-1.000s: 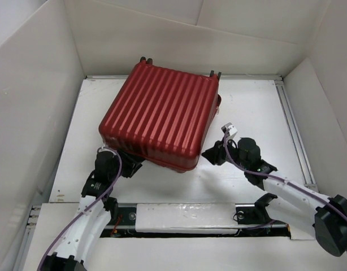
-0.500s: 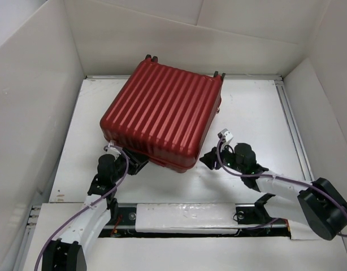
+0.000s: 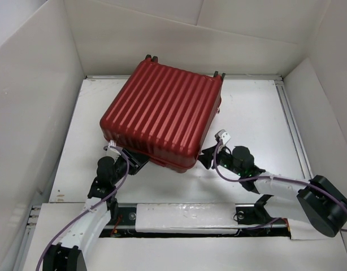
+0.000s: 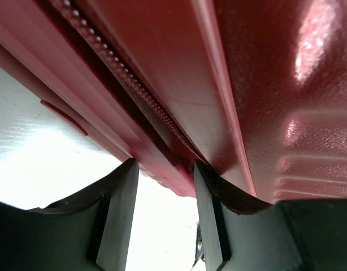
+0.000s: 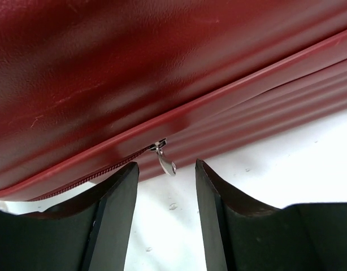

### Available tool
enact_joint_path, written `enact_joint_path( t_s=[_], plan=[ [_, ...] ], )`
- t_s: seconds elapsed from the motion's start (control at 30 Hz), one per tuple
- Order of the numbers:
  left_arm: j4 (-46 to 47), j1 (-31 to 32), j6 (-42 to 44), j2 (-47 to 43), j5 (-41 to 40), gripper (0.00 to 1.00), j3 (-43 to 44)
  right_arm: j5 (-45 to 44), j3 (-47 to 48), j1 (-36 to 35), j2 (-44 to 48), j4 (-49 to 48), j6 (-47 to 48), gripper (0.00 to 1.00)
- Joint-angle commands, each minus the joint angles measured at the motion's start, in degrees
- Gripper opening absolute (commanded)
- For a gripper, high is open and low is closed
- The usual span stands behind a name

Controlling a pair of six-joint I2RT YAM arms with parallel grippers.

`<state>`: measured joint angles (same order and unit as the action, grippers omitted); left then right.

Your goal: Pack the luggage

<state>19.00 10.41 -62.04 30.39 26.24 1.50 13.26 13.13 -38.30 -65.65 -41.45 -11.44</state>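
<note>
The luggage, a dark red ribbed suitcase, lies closed and flat on the white table, its wheels at the far side. My left gripper sits at its near-left corner. In the left wrist view the left gripper is open, and the suitcase's zipped seam edge reaches between its fingertips. My right gripper is at the near-right corner. In the right wrist view the right gripper is open, with the silver zipper pull hanging from the seam between its fingertips, untouched.
White cardboard walls enclose the table on the left, back and right. A metal rail runs along the right side. The arm bases and a taped bar lie at the near edge.
The suitcase shifted slightly and its near edge settled. My right gripper drew back and left to the near-right corner. My left gripper shifted slightly to the right along the near edge.
</note>
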Motion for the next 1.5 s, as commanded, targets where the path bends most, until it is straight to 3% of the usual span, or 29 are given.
enact_joint_path(
  t_s=[0.0,0.3,0.47,0.6,0.77,0.9,1.0,1.23,1.47],
  plan=[
    [8.77,0.13,-0.54,-0.51,0.3,0.39,-7.47,-1.83,0.76,-0.54,-0.01,-4.87,2.47,0.51],
    [11.66,0.13,2.71,8.45,2.14,0.35,-5.63,-1.3,1.03,-1.07,-5.01,-12.93,3.53,0.48],
    [11.67,0.13,4.47,7.41,3.29,0.35,-5.63,-0.78,-0.99,-1.59,-3.79,-16.99,3.0,0.42],
    [12.98,0.13,5.09,6.88,4.43,0.27,-5.01,-1.39,-1.0,-2.12,-3.26,-17.0,3.53,0.3],
    [14.74,0.13,6.58,7.57,5.58,0.19,-5.54,-4.46,-0.47,-3.97,-3.26,-17.0,3.53,0.01],
    [17.9,0.13,8.07,9.07,6.1,0.06,-5.54,-8.68,-1.52,-7.22,-2.03,-17.79,2.22,0.0],
    [20.63,0.13,8.08,10.21,6.1,0.0,-5.54,-12.8,-2.05,-10.9,-0.28,-13.24,0.55,0.0],
    [23.09,0.13,8.08,10.21,3.12,0.0,-6.59,-24.93,-0.21,-23.82,4.55,4.15,-6.04,0.0],
    [24.14,0.13,7.55,10.21,1.97,0.0,-7.12,-33.11,1.72,-36.48,5.72,15.24,-15.01,0.0]
  ],
)
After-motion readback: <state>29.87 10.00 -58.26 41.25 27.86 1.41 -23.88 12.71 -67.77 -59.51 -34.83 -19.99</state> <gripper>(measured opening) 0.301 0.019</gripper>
